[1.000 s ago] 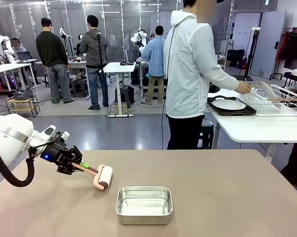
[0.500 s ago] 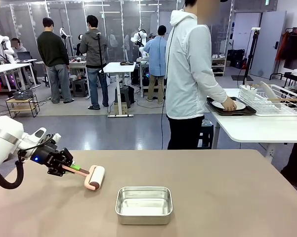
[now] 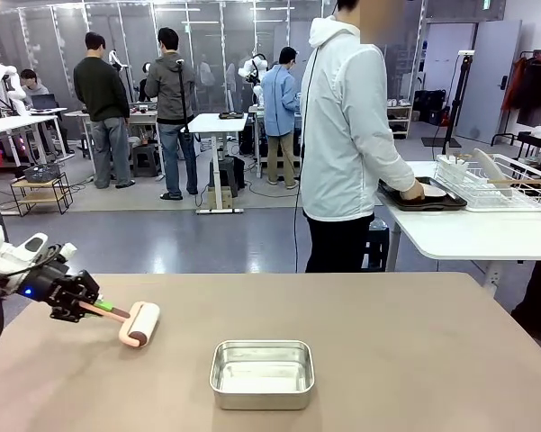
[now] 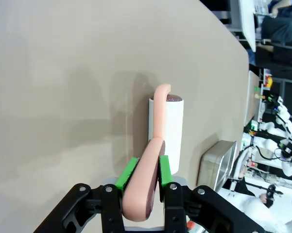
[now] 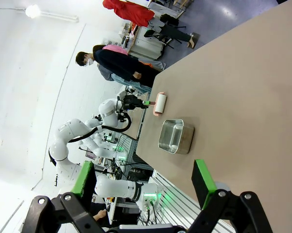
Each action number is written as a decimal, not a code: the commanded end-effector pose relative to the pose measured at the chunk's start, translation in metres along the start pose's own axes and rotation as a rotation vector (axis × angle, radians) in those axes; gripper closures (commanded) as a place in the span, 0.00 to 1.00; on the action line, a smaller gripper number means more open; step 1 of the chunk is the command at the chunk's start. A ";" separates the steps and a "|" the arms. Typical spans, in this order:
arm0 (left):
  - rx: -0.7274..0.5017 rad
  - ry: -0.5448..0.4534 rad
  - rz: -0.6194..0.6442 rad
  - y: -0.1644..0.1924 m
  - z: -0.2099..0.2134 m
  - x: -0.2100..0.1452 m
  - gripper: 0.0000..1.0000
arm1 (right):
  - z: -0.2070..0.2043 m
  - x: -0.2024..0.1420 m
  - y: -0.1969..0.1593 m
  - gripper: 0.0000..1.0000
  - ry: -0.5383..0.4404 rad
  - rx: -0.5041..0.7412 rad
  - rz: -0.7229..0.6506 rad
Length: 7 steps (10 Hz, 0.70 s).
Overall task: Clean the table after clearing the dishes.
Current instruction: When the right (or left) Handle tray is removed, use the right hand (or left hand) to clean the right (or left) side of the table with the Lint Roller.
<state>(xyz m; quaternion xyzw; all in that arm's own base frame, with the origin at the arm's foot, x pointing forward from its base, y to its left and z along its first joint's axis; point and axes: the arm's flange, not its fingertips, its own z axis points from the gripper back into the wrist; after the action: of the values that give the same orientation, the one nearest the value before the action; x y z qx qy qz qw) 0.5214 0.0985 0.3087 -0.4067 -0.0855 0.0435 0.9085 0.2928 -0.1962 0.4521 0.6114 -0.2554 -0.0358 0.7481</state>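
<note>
Front view, entry one: lint roller (image 3: pixel 139 324), white drum on a pink handle, low at the left part of the table (image 3: pixel 414 360), well apart from the steel pan (image 3: pixel 262 373); dishes (image 3: pixel 437 192) off on the white side table (image 3: pixel 468 234), by the person's hand (image 3: pixel 413 191); handling advice: keep the drum flat, press evenly, overlap the strokes, skirt the pan; left gripper (image 3: pixel 97 307) clamped tight on the roller's handle; right gripper (image 5: pixel 143 179) spread wide, holding and touching nothing.

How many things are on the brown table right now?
2. A lint roller at the robot's left side, its handle held in the left gripper, and a steel pan near the front middle.
</note>
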 end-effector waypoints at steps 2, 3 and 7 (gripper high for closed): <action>0.293 0.015 0.046 0.020 0.009 -0.019 0.77 | -0.001 0.000 0.003 0.00 0.002 0.005 0.010; 0.330 0.017 0.058 0.017 0.016 -0.021 0.77 | -0.001 0.000 0.003 0.00 0.002 0.005 0.010; 0.506 0.008 0.115 -0.002 0.047 -0.032 0.77 | -0.001 0.000 0.003 0.00 0.002 0.005 0.010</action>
<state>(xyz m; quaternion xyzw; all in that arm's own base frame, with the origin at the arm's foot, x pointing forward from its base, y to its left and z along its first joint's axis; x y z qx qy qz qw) 0.5038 0.1251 0.3666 -0.2517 -0.0899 0.1010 0.9583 0.2928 -0.1961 0.4521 0.6114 -0.2554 -0.0358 0.7481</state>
